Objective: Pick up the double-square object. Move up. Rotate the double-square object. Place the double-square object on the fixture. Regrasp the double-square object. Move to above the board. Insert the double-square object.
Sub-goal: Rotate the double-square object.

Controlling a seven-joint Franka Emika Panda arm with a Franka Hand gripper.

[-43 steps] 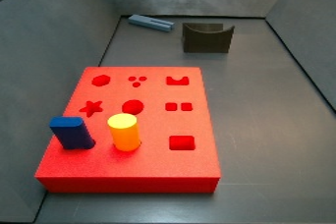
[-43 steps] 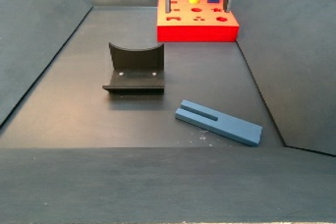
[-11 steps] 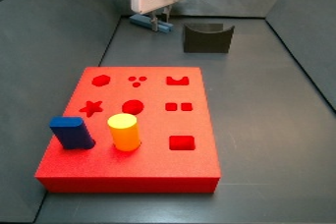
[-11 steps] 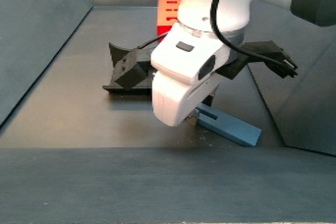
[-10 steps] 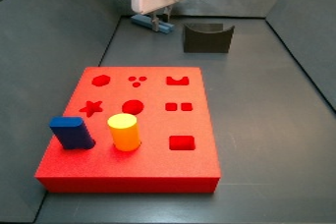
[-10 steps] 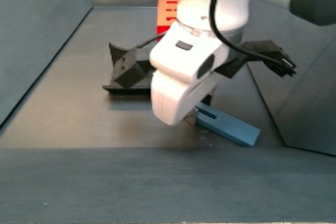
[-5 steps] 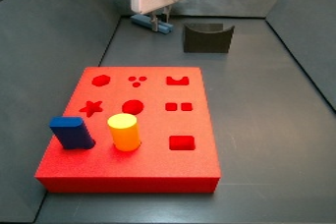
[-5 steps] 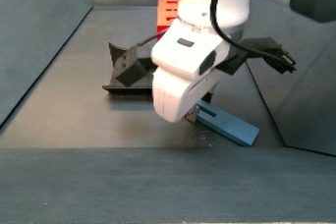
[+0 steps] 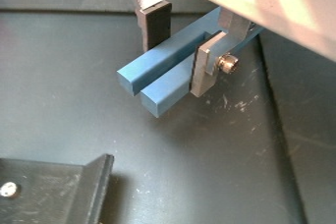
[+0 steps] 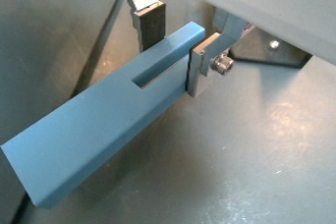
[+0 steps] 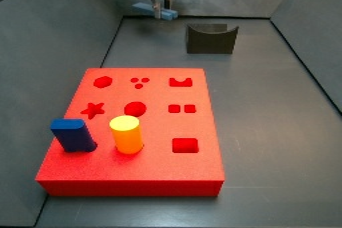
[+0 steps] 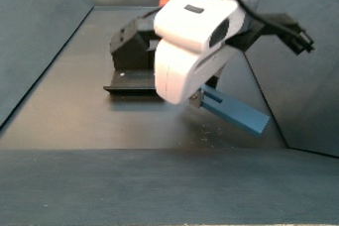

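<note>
Short dark-blue block (image 11: pixel 72 135) upright near the front left corner of the red board (image 11: pixel 160 167), in a side view. Yellow cylinder (image 11: pixel 126 134) just beside, also upright, shading to orange on the lower flank, apart from the block by a narrow gap. Both close to the board's front edge. Dark grey matte tabletop (image 11: pixel 267 112) all around, bounded by grey sloping walls (image 11: pixel 54 22). Fine pale scratches and specks (image 9: pixel 247 105) on the tabletop in a wrist view.
</note>
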